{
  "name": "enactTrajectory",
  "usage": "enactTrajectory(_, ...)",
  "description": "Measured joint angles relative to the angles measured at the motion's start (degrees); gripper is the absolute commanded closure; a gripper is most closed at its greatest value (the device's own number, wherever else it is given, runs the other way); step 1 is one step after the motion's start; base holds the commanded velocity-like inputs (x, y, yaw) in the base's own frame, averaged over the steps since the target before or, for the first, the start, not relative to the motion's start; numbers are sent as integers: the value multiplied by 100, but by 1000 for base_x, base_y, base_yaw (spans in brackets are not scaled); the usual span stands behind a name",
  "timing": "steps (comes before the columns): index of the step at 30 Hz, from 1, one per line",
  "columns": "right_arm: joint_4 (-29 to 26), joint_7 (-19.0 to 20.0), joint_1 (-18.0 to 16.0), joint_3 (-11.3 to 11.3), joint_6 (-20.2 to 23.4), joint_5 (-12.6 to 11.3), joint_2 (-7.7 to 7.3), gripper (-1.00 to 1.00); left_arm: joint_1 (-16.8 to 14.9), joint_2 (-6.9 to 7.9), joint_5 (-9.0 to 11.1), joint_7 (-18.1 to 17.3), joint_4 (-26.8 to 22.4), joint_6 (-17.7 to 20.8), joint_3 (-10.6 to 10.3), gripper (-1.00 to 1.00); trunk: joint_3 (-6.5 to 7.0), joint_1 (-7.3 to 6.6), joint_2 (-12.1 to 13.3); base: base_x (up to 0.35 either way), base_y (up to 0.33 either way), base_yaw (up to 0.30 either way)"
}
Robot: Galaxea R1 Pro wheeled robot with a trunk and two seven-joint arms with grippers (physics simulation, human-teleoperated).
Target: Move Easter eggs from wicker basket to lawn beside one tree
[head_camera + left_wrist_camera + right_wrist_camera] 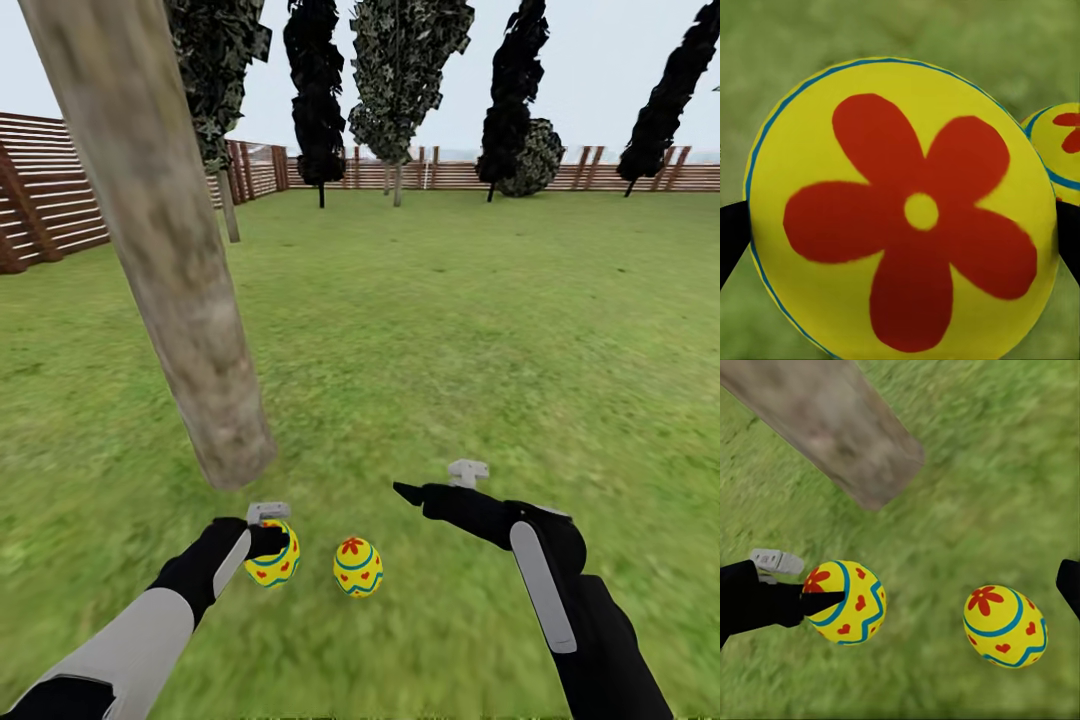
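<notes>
Placement step: left end effector clamps a bright yellow, red-flowered Easter egg low over mottled green lawn beside the leaning grey-brown trunk, second egg alongside; right end effector empty, spread; next, release gently.

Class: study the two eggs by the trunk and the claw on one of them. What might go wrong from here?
1. The left claw grips one egg close beside the second egg. Releasing or withdrawing carelessly may knock either away.
2. Both are rounded, so they may roll across the lawn, away from the tree trunk.
3. Two eggs show here. The third could be forgotten.
</notes>
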Motion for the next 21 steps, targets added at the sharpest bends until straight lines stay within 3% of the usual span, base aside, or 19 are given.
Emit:
enactTrajectory(10, -1, 0, -1, 1, -1, 1, 2, -100, 0, 17, -4, 0, 22, -361, -30, 100, -222, 26, -14, 0, 0, 0)
enactTrajectory(14, -1, 0, -1, 1, -1, 2, 3, -100, 0, 17, -4, 0, 22, -409, -178, 100, -310, 36, -19, 0, 0, 0)
enactTrajectory(21, -1, 0, -1, 1, -1, -3, 3, -100, 0, 17, -2, 0, 15, -423, -209, 100, -466, 54, -28, 0, 0, 0)
